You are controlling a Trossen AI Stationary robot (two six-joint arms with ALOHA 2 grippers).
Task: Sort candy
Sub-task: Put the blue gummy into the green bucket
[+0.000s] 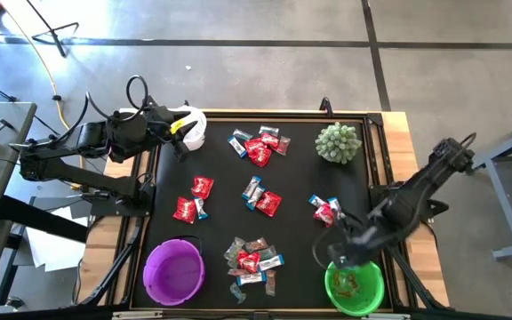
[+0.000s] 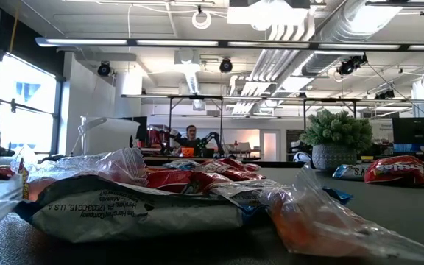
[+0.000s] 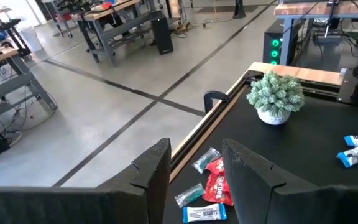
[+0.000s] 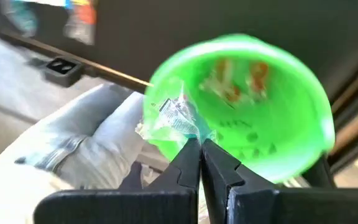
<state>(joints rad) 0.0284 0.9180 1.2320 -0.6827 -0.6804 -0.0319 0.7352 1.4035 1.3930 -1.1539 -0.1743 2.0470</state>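
The candy (image 1: pixel 254 200) lies scattered in small clusters over the black mat (image 1: pixel 300 191): one near the far edge, a pair toward the left, one in the middle, one toward the right, and a heap near the front edge between the purple bowl (image 1: pixel 173 271) and the green bowl (image 1: pixel 355 286). The right gripper (image 4: pixel 199 144) hangs over the green bowl's rim, its fingers pressed together on a clear greenish wrapped sweet (image 4: pixel 169 118); a few pieces already lie inside that bowl. The left gripper (image 3: pixel 194 163) waits at the mat's far left corner with its fingers parted, holding nothing. A spiky pale green plant (image 1: pixel 338 141) stands at the far right.
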